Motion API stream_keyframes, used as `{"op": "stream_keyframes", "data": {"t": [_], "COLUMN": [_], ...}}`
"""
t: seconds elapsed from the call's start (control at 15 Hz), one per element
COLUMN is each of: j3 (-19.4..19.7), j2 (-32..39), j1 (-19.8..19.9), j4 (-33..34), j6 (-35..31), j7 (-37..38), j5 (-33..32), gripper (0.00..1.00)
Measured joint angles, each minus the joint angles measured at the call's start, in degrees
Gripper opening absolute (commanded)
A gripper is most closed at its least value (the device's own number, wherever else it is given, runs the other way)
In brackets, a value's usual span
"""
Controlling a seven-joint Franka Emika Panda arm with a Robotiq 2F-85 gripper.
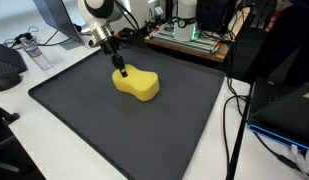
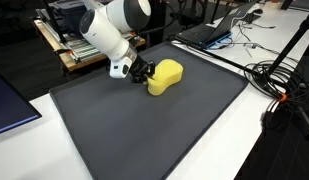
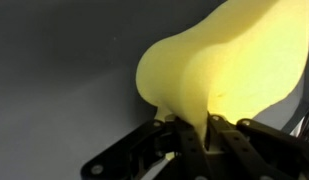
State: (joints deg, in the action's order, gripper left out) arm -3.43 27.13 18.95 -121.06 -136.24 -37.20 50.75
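Wrist view: gripper pinches yellow sponge edge.

Soft even light; wrist view's yellow sponge glares, blurred.

Wrist view: yellow foam block cut off at top & right edges; its pinched edge hidden inside the hand.

A yellow foam sponge — rounded, waisted like a peanut. It lies flat on the dark mat, one end squeezed thin.
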Motion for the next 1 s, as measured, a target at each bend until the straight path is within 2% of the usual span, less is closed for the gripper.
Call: {"op": "stream_keyframes", "data": {"t": [0.13, 0.2, 0.33, 0.67, 0.87, 1.0], "j3": [0.22, 0.37, 0.67, 2.47, 4.04, 5.1], "j2": [-0.04, -0.07, -0.17, -1.01, -2.22, -3.38], "j1": [-0.13, -0.25, -0.62, -3.26, -5.45, -6.68], "j4": [0.0, 0.0, 0.0, -0.39, -1.14, -2.11], "j6": [0.0, -0.02, -0.09, -2.24, -3.35, -3.66], "j7": [0.0, 0.0, 0.0, 2.0, 6.54, 11.32], "j5": [0.0, 0.0, 0.0, -0.79, -4.51, -8.73], "gripper": [0.12, 0.37, 0.38, 0.72, 0.93, 1.0]}}
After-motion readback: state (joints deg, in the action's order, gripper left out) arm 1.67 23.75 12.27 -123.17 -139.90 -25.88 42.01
